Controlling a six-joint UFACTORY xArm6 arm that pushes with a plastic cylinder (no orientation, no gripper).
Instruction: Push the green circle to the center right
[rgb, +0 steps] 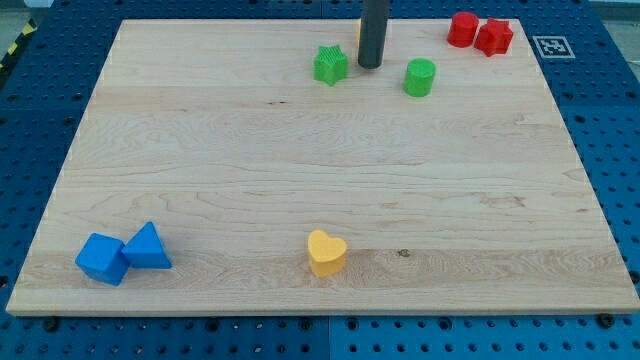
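The green circle (420, 77) stands near the view's top, right of the middle. My tip (370, 65) is on the board just left of it, a short gap away, between it and a green star (330, 65). The rod comes down from the view's top edge. A sliver of an orange block (358, 35) shows behind the rod, mostly hidden.
Two red blocks (462, 29) (494, 37) touch each other at the top right. A yellow heart (326, 253) lies at the bottom middle. A blue block (102, 259) and a blue triangle (148, 248) touch at the bottom left. The wooden board (300, 170) lies on a blue pegboard.
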